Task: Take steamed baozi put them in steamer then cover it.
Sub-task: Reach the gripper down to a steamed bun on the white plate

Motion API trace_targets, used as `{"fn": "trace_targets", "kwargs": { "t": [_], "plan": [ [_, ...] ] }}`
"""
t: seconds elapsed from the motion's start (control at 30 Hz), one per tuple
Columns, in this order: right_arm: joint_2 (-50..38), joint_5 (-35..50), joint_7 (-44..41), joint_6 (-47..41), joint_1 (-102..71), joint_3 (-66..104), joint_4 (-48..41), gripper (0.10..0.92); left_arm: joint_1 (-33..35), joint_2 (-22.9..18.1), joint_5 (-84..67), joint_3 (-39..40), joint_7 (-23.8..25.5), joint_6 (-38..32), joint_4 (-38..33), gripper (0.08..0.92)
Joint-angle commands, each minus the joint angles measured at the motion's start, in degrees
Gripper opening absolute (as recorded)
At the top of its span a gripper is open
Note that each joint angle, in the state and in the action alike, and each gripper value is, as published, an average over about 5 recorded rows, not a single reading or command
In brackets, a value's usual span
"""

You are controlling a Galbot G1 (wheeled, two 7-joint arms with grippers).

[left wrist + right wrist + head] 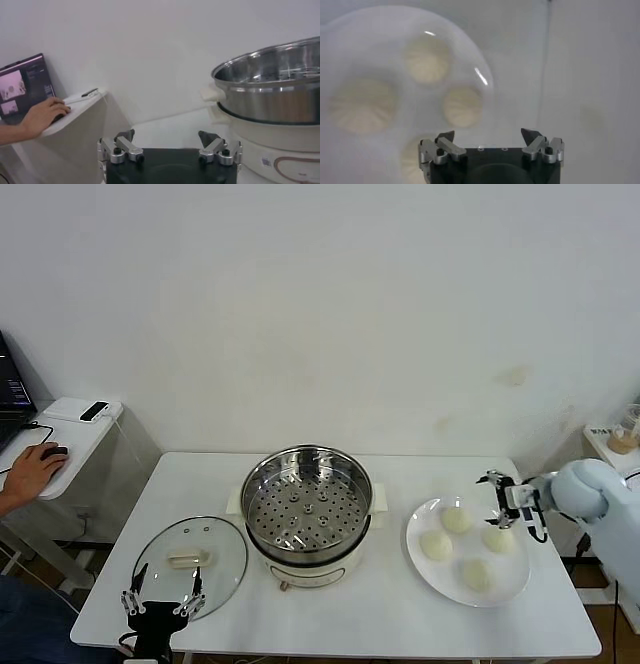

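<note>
The right gripper is hovering, jaws apart and empty, beside the plate; four steamed baozi are lying below and ahead of the jaws. They are probably soft and light: grip each gently across its sides.

Lab (bare walls), white table, laptop

The steamer is a pot of shiny, mirror-bright steel with a perforated steel tray inside, set on a smooth cream plastic base, and beside it the cover is clear glass with a thin metal rim and a matt cream handle. The four baozi have a soft, matt, cream-white skin, finely pleated in the right wrist view, and lie on a glossy white plate. The table is smooth, matt white.
</note>
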Motion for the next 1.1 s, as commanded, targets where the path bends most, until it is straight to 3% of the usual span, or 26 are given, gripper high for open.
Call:
{"fn": "trace_targets", "kwargs": {
  "t": [0.03, 0.77, 1.1],
  "plan": [
    [1.1, 3.0, -4.3, -0.3, 10.3, -12.5, -5.9, 0.823, -0.1, 0.0, 0.2, -0.1, 0.2, 0.2, -0.1, 0.823],
    [12.8, -0.9, 1.2, -3.7, 9.7, -13.4, -16.2, 0.821, -0.6, 0.1, 0.1, -1.5, 0.3, 0.2, -0.1, 0.823],
    [13.9, -2.0, 0.8, -4.3, 9.8, -14.2, -17.7, 0.724, -0.3, 0.0, 0.1, -1.9, 0.3, 0.2, -0.3, 0.823]
  ]
}}
